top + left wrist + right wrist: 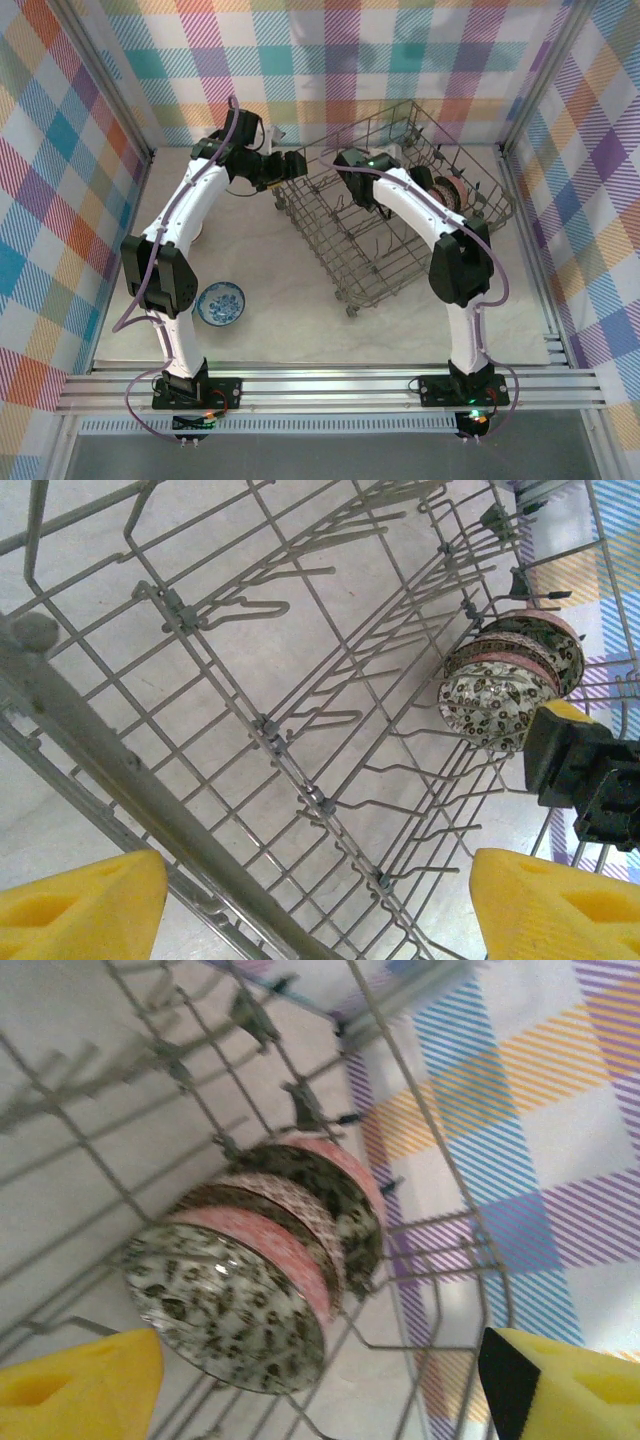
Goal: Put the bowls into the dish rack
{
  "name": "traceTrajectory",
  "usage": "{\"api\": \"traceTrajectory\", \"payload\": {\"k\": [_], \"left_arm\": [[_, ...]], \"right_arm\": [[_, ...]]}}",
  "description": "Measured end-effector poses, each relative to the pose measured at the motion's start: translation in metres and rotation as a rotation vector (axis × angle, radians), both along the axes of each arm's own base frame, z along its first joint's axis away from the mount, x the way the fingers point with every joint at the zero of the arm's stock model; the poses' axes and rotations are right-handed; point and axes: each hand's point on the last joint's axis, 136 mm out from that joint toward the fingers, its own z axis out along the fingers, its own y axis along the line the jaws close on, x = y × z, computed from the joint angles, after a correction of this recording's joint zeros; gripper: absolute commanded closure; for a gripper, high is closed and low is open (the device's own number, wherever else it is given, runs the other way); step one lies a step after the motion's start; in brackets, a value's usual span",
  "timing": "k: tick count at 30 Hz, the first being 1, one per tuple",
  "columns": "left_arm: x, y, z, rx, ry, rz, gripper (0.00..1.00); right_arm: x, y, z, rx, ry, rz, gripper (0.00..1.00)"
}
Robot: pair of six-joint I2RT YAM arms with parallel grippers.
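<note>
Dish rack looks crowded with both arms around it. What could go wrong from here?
The right gripper hangs open close beside the loaded bowls; a bump could knock them out of place. The left gripper, open too, sits at the wire edge of the dish rack and might snag or shove it. The grippers are also near each other, so they might collide.

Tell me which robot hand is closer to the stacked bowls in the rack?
The right gripper. It is open right beside the stacked bowls in the dish rack. The left gripper is open at the rack's opposite rim.
</note>
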Motion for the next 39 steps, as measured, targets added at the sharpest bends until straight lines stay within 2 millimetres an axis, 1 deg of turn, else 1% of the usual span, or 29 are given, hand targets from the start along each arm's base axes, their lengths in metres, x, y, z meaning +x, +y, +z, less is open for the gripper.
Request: {"api": "traceTrajectory", "payload": {"k": [3, 5, 8, 10, 13, 15, 17, 19, 22, 23, 26, 28, 30, 32, 35, 37, 39], "left_arm": [[0.002, 0.003, 0.002, 0.016, -0.008, 0.014, 0.19], [0.002, 0.008, 0.001, 0.039, -0.008, 0.033, 0.18], [0.002, 0.019, 0.000, 0.089, -0.013, 0.079, 0.17], [-0.003, 0.030, 0.002, 0.122, -0.016, 0.121, 0.15], [-0.018, 0.055, 0.012, 0.172, -0.025, 0.209, 0.15], [-0.030, 0.078, 0.023, 0.206, -0.032, 0.284, 0.15], [-0.044, 0.100, 0.030, 0.245, -0.033, 0.353, 0.15], [-0.061, 0.117, 0.030, 0.283, -0.022, 0.410, 0.15], [-0.091, 0.135, 0.013, 0.337, 0.037, 0.465, 0.15], [-0.102, 0.140, 0.004, 0.354, 0.068, 0.483, 0.16], [-0.131, 0.149, -0.023, 0.379, 0.156, 0.516, 0.17], [-0.146, 0.153, -0.037, 0.389, 0.203, 0.535, 0.17], [-0.155, 0.155, -0.048, 0.389, 0.234, 0.551, 0.17], [-0.161, 0.156, -0.056, 0.394, 0.256, 0.556, 0.17], [-0.166, 0.155, -0.069, 0.398, 0.290, 0.557, 0.17], [-0.169, 0.154, -0.077, 0.400, 0.313, 0.554, 0.17], [-0.169, 0.153, -0.080, 0.401, 0.320, 0.554, 0.17]], "right_arm": [[0.010, 0.017, -0.001, 0.069, 0.020, 0.077, 0.14], [0.014, 0.028, -0.001, 0.116, 0.037, 0.134, 0.11], [0.018, 0.044, 0.004, 0.188, 0.055, 0.230, 0.10], [0.021, 0.051, 0.009, 0.231, 0.069, 0.285, 0.09], [0.025, 0.066, 0.014, 0.300, 0.095, 0.371, 0.09], [0.026, 0.072, 0.019, 0.356, 0.112, 0.409, 0.09], [0.026, 0.072, 0.025, 0.406, 0.120, 0.428, 0.09], [0.029, 0.070, 0.028, 0.451, 0.125, 0.437, 0.09], [0.030, 0.063, 0.020, 0.510, 0.157, 0.440, 0.09], [0.028, 0.062, 0.015, 0.530, 0.174, 0.440, 0.09], [0.024, 0.059, 0.003, 0.606, 0.219, 0.443, 0.09], [0.020, 0.057, 0.000, 0.649, 0.231, 0.446, 0.09], [0.014, 0.056, 0.002, 0.684, 0.240, 0.458, 0.09], [0.010, 0.059, 0.007, 0.708, 0.238, 0.476, 0.09], [0.007, 0.065, 0.012, 0.740, 0.231, 0.505, 0.09], [0.006, 0.068, 0.013, 0.756, 0.234, 0.517, 0.09], [0.005, 0.071, 0.010, 0.771, 0.243, 0.525, 0.09]]}}
